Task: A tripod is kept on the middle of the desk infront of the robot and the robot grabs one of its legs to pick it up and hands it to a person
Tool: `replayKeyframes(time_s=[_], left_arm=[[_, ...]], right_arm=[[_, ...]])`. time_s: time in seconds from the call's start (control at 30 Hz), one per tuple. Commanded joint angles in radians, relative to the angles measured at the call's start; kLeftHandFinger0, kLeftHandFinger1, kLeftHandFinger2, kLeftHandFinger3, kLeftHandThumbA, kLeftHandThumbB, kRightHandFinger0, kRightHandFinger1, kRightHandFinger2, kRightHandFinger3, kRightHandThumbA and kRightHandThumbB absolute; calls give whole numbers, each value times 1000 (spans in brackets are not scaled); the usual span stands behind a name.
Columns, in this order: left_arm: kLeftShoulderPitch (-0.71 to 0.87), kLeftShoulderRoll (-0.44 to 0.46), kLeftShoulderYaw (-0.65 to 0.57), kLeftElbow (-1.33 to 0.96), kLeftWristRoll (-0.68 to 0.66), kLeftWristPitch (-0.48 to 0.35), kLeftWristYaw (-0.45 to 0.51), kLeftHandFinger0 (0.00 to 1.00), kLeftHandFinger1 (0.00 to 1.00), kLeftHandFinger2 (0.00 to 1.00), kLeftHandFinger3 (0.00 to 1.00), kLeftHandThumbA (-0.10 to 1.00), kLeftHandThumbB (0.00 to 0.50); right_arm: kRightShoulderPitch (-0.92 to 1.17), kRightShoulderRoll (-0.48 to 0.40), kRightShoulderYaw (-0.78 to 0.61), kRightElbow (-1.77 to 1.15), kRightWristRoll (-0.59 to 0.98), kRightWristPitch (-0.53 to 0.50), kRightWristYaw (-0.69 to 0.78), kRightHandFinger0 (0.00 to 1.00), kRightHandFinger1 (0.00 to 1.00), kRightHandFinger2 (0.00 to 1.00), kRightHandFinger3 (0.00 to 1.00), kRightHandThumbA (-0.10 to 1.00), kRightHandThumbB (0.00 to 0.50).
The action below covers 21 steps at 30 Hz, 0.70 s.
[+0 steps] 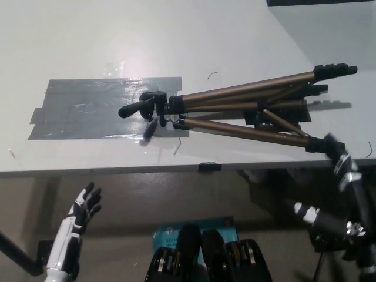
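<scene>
right hand point(335, 153), blurred, at tripod point(235, 107) leg tip.

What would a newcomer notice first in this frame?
The bronze-legged tripod lies sideways on the desk, legs splayed rightward, head over a grey tape patch. The black right hand is at the near leg's foot; the white left hand rests open, lower left.

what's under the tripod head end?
A grey tape patch on the white desk; the tripod head overlaps its right edge. Tape directly beneath the head is covered, so its condition there can't be seen.
</scene>
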Motion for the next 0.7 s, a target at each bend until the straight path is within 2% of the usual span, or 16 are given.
replayKeyframes(time_s=[0.0, 0.2, 0.3, 0.33, 0.37, 0.67], left_arm=[[17, -3, -21, -9, 22, -70, -11, 1000, 1000, 1000, 1000, 1000, 176], [30, 0, -29, -20, 19, -66, -20, 1000, 1000, 1000, 1000, 1000, 190], [28, 2, -29, -20, 10, -63, -25, 1000, 1000, 1000, 1000, 1000, 205], [28, 3, -30, -20, 7, -59, -26, 1000, 1000, 1000, 1000, 1000, 207], [29, 3, -30, -21, 8, -58, -26, 1000, 1000, 1000, 1000, 1000, 200], [27, 11, -33, -20, 12, -59, -28, 1000, 1000, 1000, 1000, 1000, 193]], right_arm=[[-182, -108, 34, -83, -307, 107, 44, 1000, 1000, 1000, 1000, 1000, 334], [-363, -156, 96, 16, -451, 192, 51, 1000, 1000, 1000, 1000, 1000, 404], [-447, -174, 124, 92, -503, 208, 43, 1000, 1000, 1000, 1000, 1000, 401], [-476, -180, 135, 122, -525, 211, 36, 1000, 1000, 1000, 1000, 1000, 368], [-518, -188, 154, 169, -558, 216, 31, 1000, 1000, 1000, 1000, 1000, 399], [-719, -191, 289, 435, -717, 258, -27, 1000, 1000, 1000, 1000, 1000, 441]])
